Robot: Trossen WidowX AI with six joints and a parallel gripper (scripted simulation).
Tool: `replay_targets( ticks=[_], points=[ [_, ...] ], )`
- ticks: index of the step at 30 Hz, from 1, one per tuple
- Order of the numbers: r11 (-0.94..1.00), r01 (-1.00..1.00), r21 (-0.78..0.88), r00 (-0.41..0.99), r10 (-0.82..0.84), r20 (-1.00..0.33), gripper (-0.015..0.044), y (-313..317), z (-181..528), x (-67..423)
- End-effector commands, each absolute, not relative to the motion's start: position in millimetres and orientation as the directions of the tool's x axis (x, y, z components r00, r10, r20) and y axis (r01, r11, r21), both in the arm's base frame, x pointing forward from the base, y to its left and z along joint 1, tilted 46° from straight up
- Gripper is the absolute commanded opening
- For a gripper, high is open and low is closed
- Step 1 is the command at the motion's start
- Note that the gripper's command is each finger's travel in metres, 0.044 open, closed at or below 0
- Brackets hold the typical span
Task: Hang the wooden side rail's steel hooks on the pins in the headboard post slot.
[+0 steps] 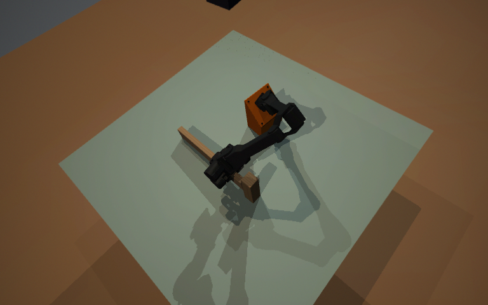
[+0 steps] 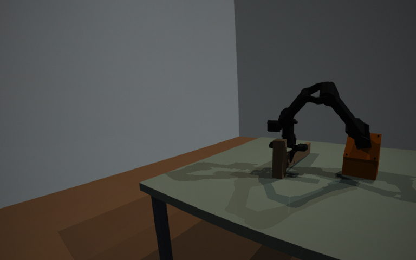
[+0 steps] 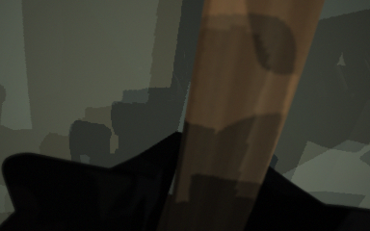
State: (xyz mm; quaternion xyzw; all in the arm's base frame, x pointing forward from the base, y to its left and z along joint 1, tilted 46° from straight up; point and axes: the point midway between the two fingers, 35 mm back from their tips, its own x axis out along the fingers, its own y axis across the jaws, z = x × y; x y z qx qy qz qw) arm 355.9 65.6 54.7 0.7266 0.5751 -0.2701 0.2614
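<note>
Gripper (image 1: 225,176) clamped on side rail (image 1: 196,144) nr headboard post (image 1: 251,187), keeping hook end lifted for slot entry; far end on surface (image 1: 126,180).

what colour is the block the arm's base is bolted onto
Orange: the mounting block under the arm's base shows best in the top view, with small dark bolts at its corners.

One rail (image 1: 196,143), one post (image 1: 250,186), one orange block (image 1: 258,111)
</note>
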Motion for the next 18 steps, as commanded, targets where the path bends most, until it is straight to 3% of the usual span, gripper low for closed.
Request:
replay_targets(
  ticks=[1, 18],
  points=[
    [-0.211, 0.975, 0.074, 0.203, 0.693, -0.692, 0.0, 63.6, 58.3, 357.7],
    [-0.211, 0.975, 0.074, 0.203, 0.693, -0.692, 0.0, 65.0, 59.5, 357.4]
  ],
)
